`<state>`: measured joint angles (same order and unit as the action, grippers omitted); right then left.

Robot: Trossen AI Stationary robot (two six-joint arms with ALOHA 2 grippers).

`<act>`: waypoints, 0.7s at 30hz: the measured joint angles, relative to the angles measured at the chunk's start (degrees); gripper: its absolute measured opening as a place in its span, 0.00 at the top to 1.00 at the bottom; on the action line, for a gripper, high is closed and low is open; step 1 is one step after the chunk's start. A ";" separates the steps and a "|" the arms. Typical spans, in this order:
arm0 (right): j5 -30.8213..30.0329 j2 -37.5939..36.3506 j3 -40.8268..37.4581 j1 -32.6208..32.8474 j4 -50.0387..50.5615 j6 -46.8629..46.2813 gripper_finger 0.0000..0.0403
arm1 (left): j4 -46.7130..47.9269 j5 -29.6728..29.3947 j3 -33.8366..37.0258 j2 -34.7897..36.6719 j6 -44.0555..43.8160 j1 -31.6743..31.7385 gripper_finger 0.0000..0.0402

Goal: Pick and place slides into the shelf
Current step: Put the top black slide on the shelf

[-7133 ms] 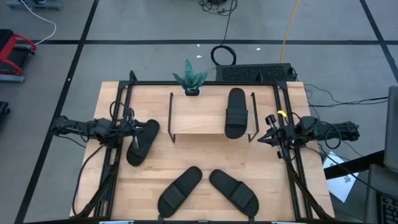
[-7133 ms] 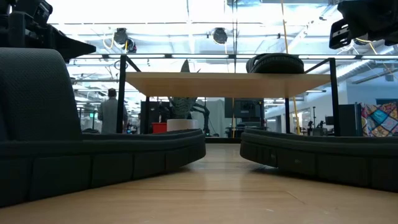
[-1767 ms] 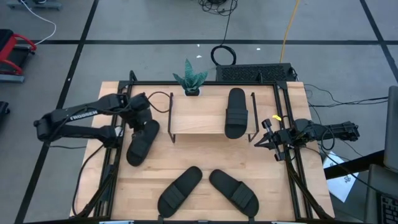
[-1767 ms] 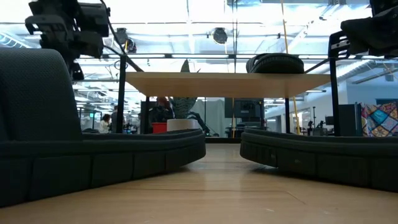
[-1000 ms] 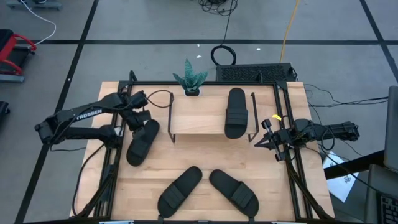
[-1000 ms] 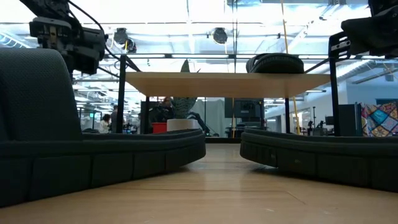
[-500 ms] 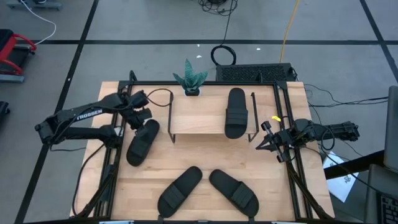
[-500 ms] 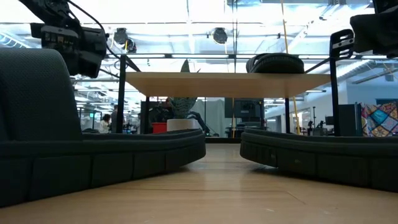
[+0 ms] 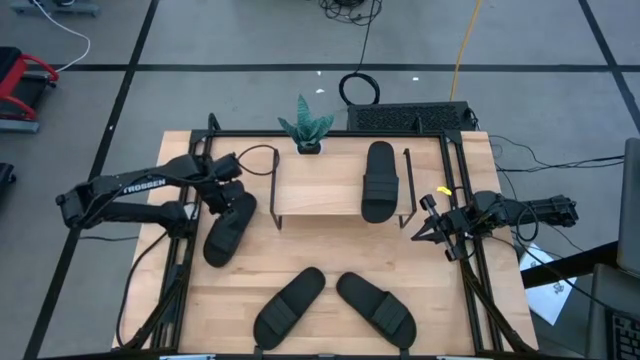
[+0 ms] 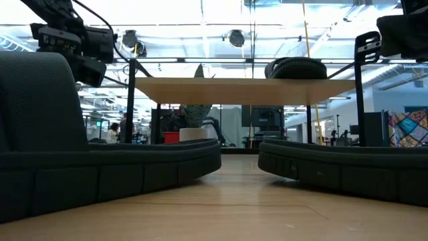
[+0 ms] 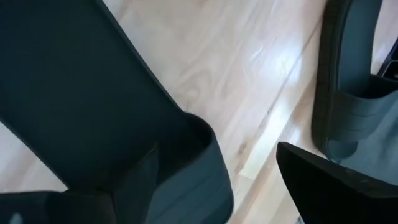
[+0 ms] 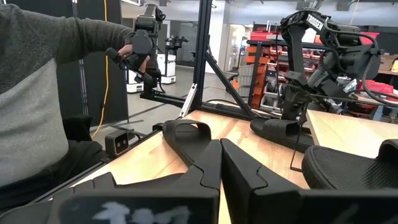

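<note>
Four black slides show in the high view. One (image 9: 379, 180) lies on top of the shelf (image 9: 320, 190), at its right end. Another (image 9: 228, 228) lies sole down on the table left of the shelf. Two more (image 9: 290, 305) (image 9: 376, 305) lie near the front edge. My left gripper (image 9: 227, 196) hangs open over the left slide's far end. In the left wrist view one finger (image 11: 165, 183) stands over that slide (image 11: 93, 93) and the other (image 11: 329, 180) over bare wood. My right gripper (image 9: 424, 227) is shut at the table's right side, holding nothing.
A small potted plant (image 9: 306, 128) stands behind the shelf at the table's far edge. Black frame rails (image 9: 188, 250) run along both table sides. A person's grey sleeve (image 12: 43, 93) shows beside the table in the right wrist view. Bare wood lies between the shelf and the front slides.
My left gripper has moved a little toward the table's near edge and down, closer over the left slide's far end. The slides have stayed where they were.
</note>
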<state>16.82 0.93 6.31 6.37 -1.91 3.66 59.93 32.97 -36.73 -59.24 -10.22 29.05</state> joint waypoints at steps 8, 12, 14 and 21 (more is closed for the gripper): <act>0.01 0.00 0.00 0.00 0.00 0.02 1.00 | -0.19 -2.64 0.02 0.00 -2.62 -2.98 0.21; 0.02 0.00 0.00 0.00 0.00 0.00 1.00 | -0.62 -4.34 1.22 0.00 -4.08 -4.04 0.21; 0.03 0.00 0.00 0.00 0.00 0.00 1.00 | -2.58 -3.90 2.75 0.00 -4.44 -4.54 0.21; 0.07 0.00 0.00 0.01 0.00 -0.96 1.00 | -4.25 -2.51 3.91 -0.02 -6.51 -7.76 0.21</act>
<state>16.88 0.93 6.31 6.38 -1.91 2.70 55.68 30.46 -32.82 -59.27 -16.73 21.29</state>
